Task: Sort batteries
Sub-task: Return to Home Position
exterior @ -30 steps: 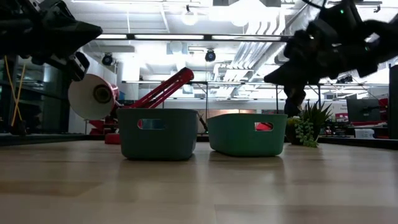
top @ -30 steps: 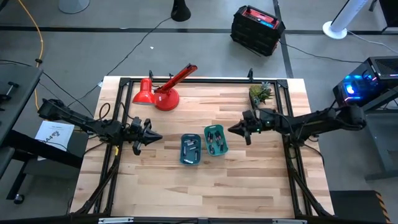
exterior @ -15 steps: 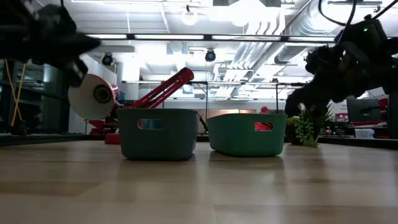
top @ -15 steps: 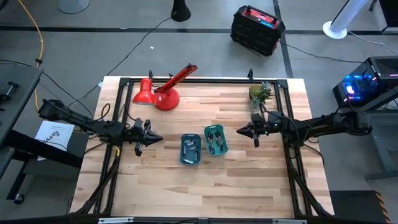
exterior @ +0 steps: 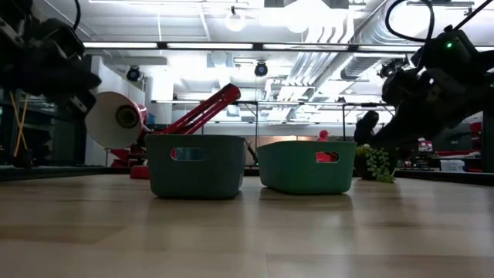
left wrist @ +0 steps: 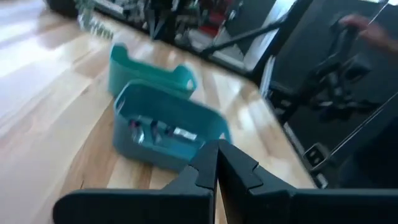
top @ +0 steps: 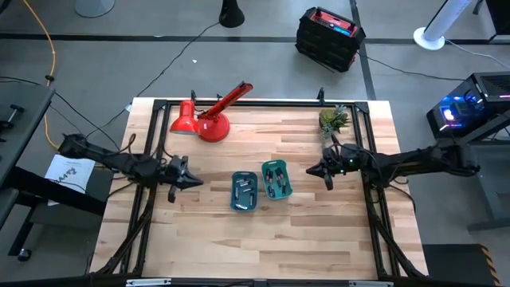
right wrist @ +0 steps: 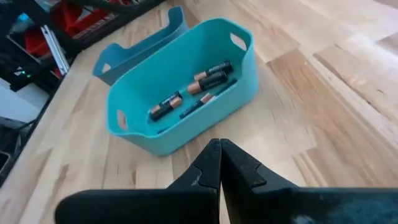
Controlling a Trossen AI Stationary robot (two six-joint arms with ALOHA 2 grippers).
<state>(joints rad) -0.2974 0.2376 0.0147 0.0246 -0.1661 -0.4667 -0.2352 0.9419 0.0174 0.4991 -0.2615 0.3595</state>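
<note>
- The right arm has drawn back from the middle of the tabletop since a second ago. The left gripper (top: pixel 191 181) sits about as far from the left edge as before and the right gripper (top: pixel 315 170) closer to the right edge, while the two bins lie where they were.
- The left gripper hangs above the light wooden tabletop (top: pixel 319 231), a short way in from its left edge, pointing toward the bins. In its wrist view the two dark fingers (left wrist: pixel 239 171) are pressed together with nothing between them.
- The right gripper hangs over the right part of the tabletop, also pointing inward. Its dark fingers (right wrist: pixel 239 168) meet at the tips and hold nothing.
- In the low view the left gripper is higher than the bin rims and the right gripper is about level with them, just right of the teal-green bin.
- A grey-blue rectangular plastic bin (top: pixel 233 194) and a teal-green rectangular plastic bin (top: pixel 288 181) stand upright near the middle of the tabletop, just beside each other. The low view shows a narrow gap between them.
- The batteries (top: pixel 245 190), small slim cylinders, all lie inside the bins. Those in the grey-blue bin look dark and silvery (left wrist: pixel 155 130). Those in the teal-green bin are black with copper-coloured ends (right wrist: pixel 199 84), about five of them, lying flat on the floor.
- A red desk lamp (top: pixel 209 118) lies near the back-left corner of the tabletop.
- A small green potted plant (top: pixel 334 119) stands near the back-right corner.
</note>
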